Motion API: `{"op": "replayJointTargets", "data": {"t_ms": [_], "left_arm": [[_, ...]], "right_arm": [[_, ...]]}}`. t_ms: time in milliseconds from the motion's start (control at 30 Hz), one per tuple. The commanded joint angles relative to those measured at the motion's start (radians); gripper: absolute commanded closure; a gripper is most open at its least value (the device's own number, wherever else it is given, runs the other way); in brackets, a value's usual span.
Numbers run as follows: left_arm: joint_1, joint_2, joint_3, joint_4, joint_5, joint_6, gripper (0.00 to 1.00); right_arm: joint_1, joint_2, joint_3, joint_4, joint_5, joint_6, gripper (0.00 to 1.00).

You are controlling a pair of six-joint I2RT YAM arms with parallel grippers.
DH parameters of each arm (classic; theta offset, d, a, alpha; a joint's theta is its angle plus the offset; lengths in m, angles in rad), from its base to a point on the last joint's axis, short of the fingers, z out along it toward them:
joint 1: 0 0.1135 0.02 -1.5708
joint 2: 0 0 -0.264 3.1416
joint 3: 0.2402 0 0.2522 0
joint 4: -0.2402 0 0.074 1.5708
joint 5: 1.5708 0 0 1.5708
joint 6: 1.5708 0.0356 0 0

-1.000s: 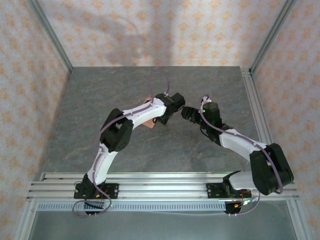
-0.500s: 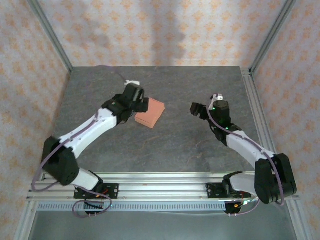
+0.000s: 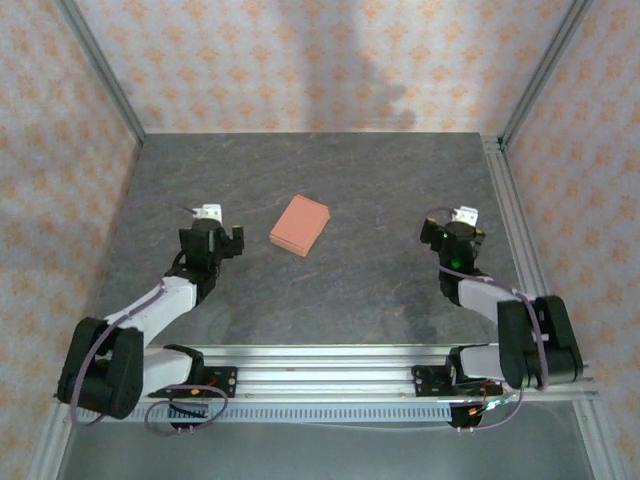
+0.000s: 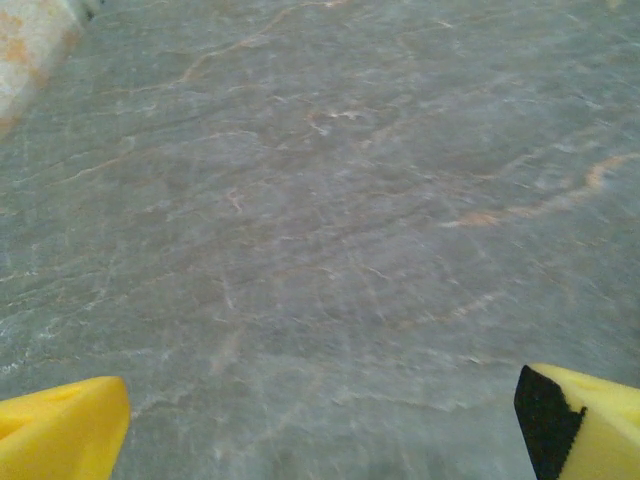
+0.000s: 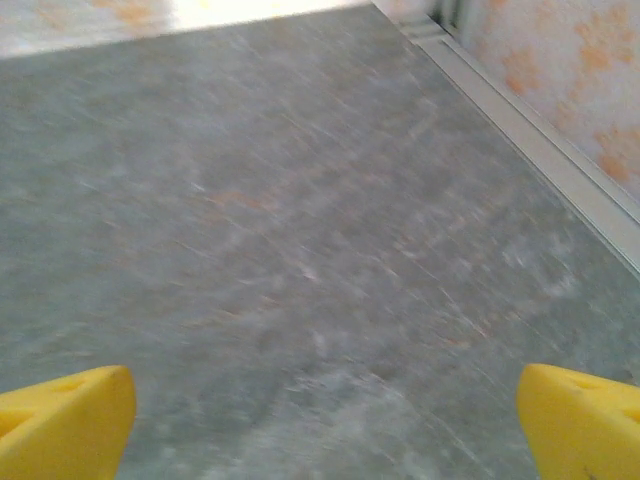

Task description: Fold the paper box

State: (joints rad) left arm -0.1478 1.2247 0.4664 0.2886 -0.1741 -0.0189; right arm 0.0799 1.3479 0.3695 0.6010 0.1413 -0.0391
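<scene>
Near the middle of the grey table [image 3: 380,300], the flat salmon-orange card box [image 3: 300,224] lies shut; left gripper [image 3: 212,240] at its 9 o'clock and right gripper [image 3: 458,236] at 3 o'clock gape empty; folding looks done; arms need only rest.
</scene>
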Motion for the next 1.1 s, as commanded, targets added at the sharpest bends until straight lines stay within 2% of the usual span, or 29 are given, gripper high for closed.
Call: {"op": "replayJointTargets", "data": {"t_ms": [0,67,133,167,233,300,500,1067], "left_arm": [[0.025,0.088,-0.04,0.266,0.08,0.065,0.0],[0.026,0.127,-0.009,0.254,0.088,0.093,0.0],[0.037,0.163,-0.011,0.322,0.077,0.105,0.0],[0.065,0.177,0.002,0.306,0.114,0.086,0.0],[0.11,0.227,-0.017,0.377,0.175,0.057,0.0],[0.123,0.265,-0.035,0.448,0.186,0.047,0.0],[0.124,0.269,-0.029,0.431,0.153,0.035,0.0],[0.123,0.268,-0.028,0.428,0.153,0.035,0.0]], "right_arm": [[-0.021,0.076,-0.023,0.267,0.024,-0.002,0.02],[-0.021,0.133,-0.025,0.32,0.014,0.0,0.0],[-0.024,0.208,-0.032,0.403,0.005,-0.003,0.01],[-0.025,0.225,-0.034,0.43,0.003,-0.01,0.01],[-0.029,0.189,0.011,0.277,-0.016,0.0,0.01],[-0.031,0.213,0.018,0.311,-0.025,-0.005,0.01],[-0.032,0.208,0.023,0.29,-0.026,-0.003,0.01],[-0.032,0.206,0.022,0.291,-0.027,-0.004,0.01]]}}
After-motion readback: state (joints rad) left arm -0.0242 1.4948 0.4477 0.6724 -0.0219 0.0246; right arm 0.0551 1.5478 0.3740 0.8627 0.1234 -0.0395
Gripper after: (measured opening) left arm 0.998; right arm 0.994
